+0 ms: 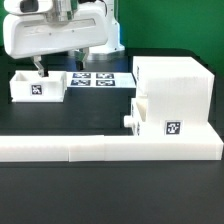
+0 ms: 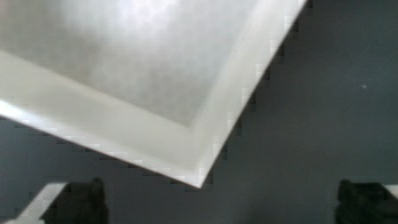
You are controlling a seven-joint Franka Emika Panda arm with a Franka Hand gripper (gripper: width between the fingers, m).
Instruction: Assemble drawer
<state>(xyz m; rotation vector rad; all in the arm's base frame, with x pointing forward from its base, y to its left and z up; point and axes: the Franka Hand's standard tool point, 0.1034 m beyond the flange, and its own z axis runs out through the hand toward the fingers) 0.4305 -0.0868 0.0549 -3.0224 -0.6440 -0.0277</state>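
Note:
The tall white drawer housing [image 1: 176, 82] stands at the exterior view's right. One shallow tray [image 1: 152, 115] with a round knob [image 1: 128, 120] and a square tag [image 1: 172, 127] sits partly inside the housing's lower slot. A second white tray [image 1: 38, 87] with a tag lies alone at the exterior view's left. My gripper [image 1: 41, 69] hangs just above this tray's rear edge. In the wrist view, the tray's corner [image 2: 160, 90] fills most of the picture. My gripper [image 2: 222, 202] is open and empty, with both dark fingertips [image 2: 79, 200] over the black table beyond that corner.
The long low white L-shaped border wall [image 1: 100, 150] runs along the front of the table. The marker board [image 1: 100, 78] lies flat between the loose tray and the housing. The robot's white body [image 1: 55, 30] is above the loose tray.

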